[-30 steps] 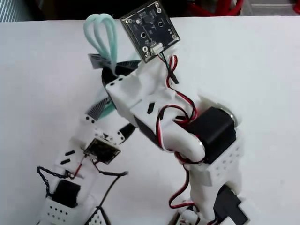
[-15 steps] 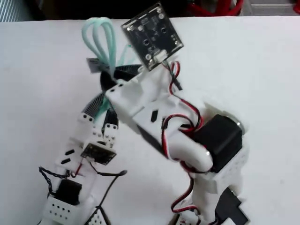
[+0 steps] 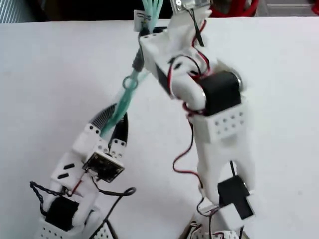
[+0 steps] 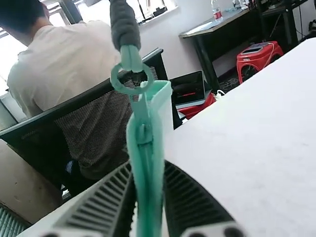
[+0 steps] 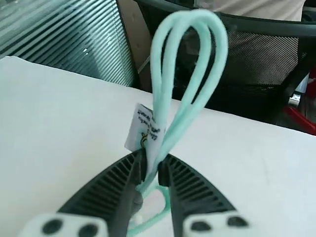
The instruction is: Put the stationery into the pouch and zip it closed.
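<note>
A teal pouch (image 3: 122, 102) hangs stretched in the air between my two grippers. My left gripper (image 3: 110, 130) is shut on the pouch's near end, with the zipper edge (image 4: 148, 133) upright between its ribbed black fingers (image 4: 98, 207). A teal ring (image 4: 131, 79) and a grey pull (image 3: 137, 59) sit at the pouch's upper end. My right gripper (image 3: 148, 31) is near the table's far edge. It is shut on the teal cord loop (image 5: 190, 64), just below a white tag (image 5: 145, 126). No loose stationery shows.
The white table (image 3: 279, 74) spreads bare to the left and right of the arms. Its far edge lies just beyond the right gripper. A red object (image 3: 234, 7) and a black mesh chair (image 5: 256, 54) stand past that edge.
My right gripper has moved up and away toward the far edge with the cord loop in it. The pouch has been drawn out into a long taut strip. The left gripper kept its hold.
</note>
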Robot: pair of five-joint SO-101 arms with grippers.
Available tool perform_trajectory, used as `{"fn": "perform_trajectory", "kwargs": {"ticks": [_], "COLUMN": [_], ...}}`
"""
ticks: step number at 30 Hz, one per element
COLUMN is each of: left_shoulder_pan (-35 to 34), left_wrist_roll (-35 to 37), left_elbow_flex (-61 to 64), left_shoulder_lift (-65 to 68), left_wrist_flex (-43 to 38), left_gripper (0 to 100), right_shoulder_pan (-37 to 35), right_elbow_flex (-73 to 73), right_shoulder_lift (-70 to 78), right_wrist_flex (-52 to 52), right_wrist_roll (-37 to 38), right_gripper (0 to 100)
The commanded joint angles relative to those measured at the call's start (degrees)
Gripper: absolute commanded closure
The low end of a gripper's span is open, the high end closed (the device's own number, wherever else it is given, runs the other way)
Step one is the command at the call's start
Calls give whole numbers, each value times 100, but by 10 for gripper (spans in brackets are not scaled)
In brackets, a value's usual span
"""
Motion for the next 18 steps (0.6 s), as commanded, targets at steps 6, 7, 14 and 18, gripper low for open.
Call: {"fn": "perform_trajectory", "kwargs": {"ticks": [6, 7, 14, 18], "left_shoulder_pan": [84, 84, 84, 66], "left_wrist_roll": [70, 70, 70, 70], "left_elbow_flex": [-492, -492, -466, -448], "left_shoulder_lift": [40, 40, 40, 40], "left_wrist_flex": [774, 782, 756, 738], "left_gripper": [979, 979, 979, 978], "right_shoulder_pan": [1033, 1077, 1385, 1200], "right_elbow_flex": [-44, -44, -97, -229], "right_shoulder_lift": [1112, 1297, 2264, 1859], "right_wrist_flex": [-1332, -1402, -1622, -725], "right_wrist_roll": [-9, -9, 0, 422], "right_gripper": [981, 981, 981, 981]}}
